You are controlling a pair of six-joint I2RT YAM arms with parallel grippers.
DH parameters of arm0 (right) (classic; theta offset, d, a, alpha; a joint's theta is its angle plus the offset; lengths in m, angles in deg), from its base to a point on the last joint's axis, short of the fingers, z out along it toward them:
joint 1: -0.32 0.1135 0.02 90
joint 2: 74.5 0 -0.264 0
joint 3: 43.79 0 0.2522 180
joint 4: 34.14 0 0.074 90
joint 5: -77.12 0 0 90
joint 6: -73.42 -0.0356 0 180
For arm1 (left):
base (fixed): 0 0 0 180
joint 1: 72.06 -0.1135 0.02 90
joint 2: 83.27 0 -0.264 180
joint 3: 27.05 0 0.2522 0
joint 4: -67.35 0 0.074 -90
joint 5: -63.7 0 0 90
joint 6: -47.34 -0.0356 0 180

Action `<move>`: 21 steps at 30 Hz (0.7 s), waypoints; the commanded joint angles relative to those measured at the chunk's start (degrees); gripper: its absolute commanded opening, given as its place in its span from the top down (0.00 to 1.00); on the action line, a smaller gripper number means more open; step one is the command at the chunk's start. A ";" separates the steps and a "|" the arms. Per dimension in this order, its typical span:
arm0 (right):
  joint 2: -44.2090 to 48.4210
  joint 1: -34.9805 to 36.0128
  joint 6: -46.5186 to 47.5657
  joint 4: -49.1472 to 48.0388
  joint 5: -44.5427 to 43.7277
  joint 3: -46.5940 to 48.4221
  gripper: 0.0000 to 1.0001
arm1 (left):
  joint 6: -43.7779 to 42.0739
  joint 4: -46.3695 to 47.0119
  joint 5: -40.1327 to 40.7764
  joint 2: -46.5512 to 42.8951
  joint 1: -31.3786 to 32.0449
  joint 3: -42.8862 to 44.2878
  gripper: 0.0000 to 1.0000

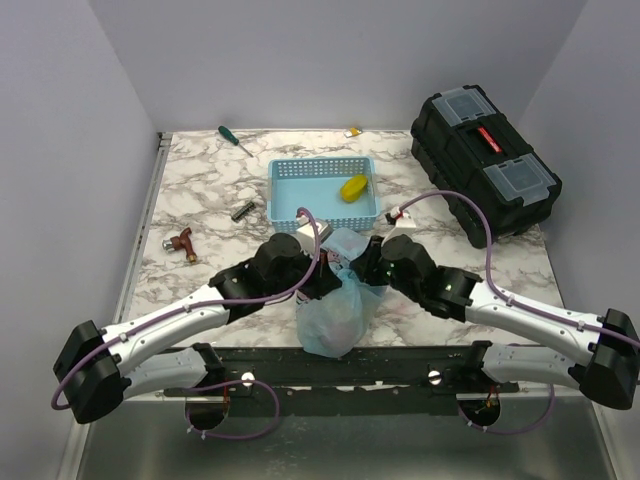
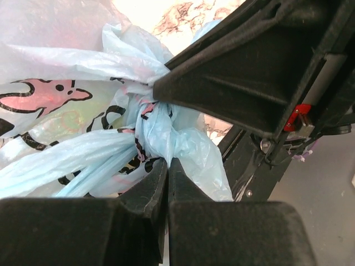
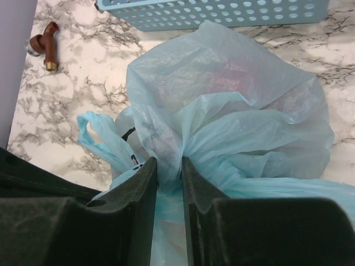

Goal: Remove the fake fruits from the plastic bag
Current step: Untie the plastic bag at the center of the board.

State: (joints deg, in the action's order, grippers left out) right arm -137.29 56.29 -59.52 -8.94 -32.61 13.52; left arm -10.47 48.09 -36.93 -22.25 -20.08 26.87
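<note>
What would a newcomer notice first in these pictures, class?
The light-blue plastic bag at the near middle of the table stands out, pinched by the left gripper while the right gripper closes on it. Behind it a blue mesh basket holds one yellow fruit, and a black toolbox sits at the far right.

Soft, even overhead light fills the pale-walled booth, and the marble table (image 1: 200, 190) is bright with only faint shadows beneath both arms. Beyond the left gripper (image 2: 167, 166), the tabletop seen past the plastic bag (image 2: 83, 138) is blown out to near white. Its own fingers (image 2: 138, 205), closest to the lens, are dark and blurred. Just ahead of the right gripper (image 3: 170, 166) the bag's film glows translucent and crisp, while the near fingers there go soft and grainy.
</note>
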 commanded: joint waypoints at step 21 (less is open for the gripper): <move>-1.74 -1.79 -9.98 26.08 -31.85 5.15 0.98 | -1.16 -22.60 27.34 -14.12 -0.75 0.10 1.00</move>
State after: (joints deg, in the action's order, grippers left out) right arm -137.81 56.16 -65.25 4.55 -52.85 16.28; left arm -10.71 34.32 -21.37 -33.33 -20.03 25.87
